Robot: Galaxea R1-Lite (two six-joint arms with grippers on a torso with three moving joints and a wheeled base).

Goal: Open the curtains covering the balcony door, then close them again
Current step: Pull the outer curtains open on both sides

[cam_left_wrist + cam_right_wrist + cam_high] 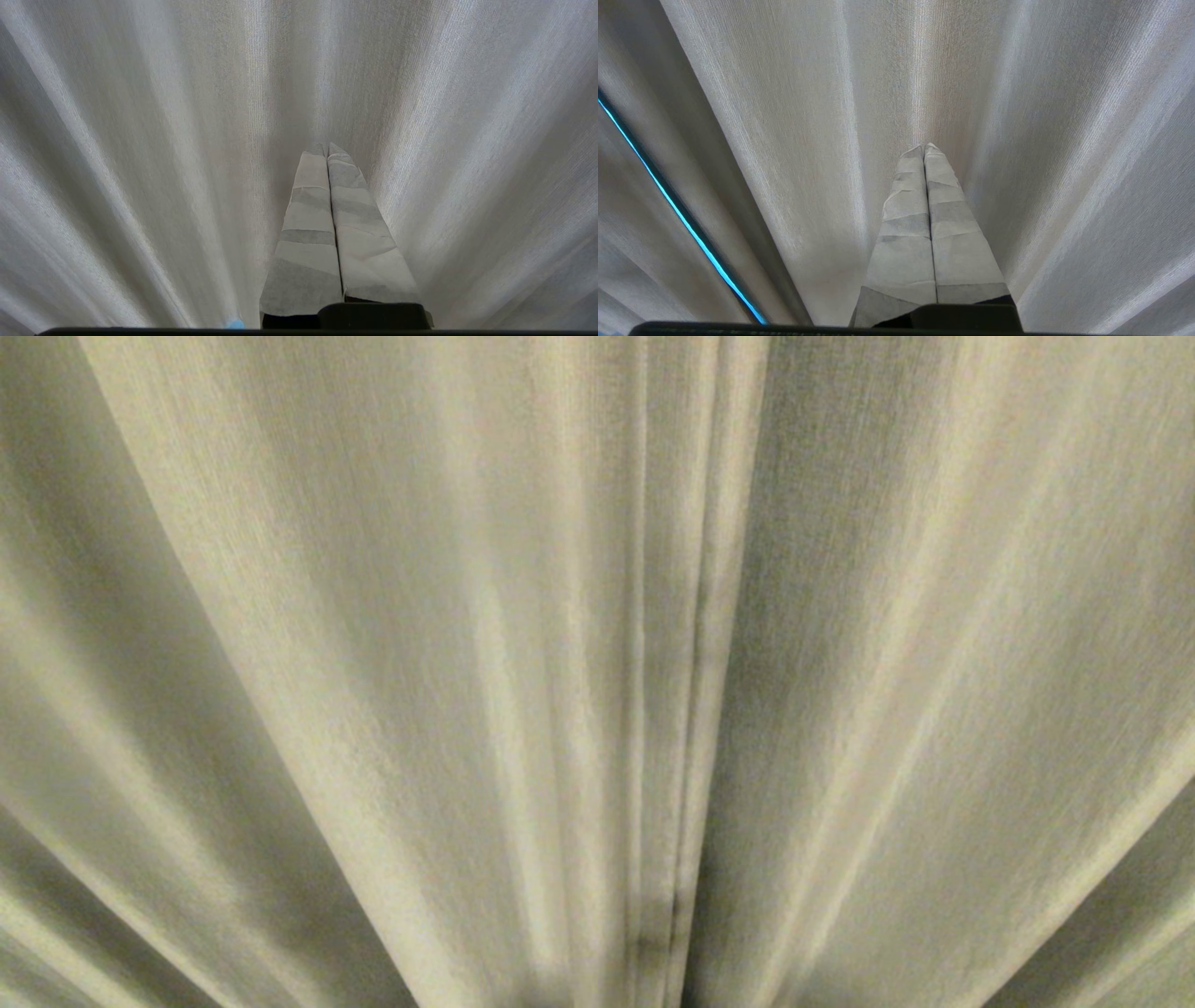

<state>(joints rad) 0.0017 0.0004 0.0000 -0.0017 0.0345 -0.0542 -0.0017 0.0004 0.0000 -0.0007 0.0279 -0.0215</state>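
Carrying surface hidden in every view; pleated beige curtains (pixel 392 644) fill frames edge to edge.

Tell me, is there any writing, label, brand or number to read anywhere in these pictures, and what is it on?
None: no words, labels, brands, numbers or signs show in any view.
The curtains are plain woven cloth and fill every picture.
The left pincer and the right pincer are wrapped in plain tape with no print.
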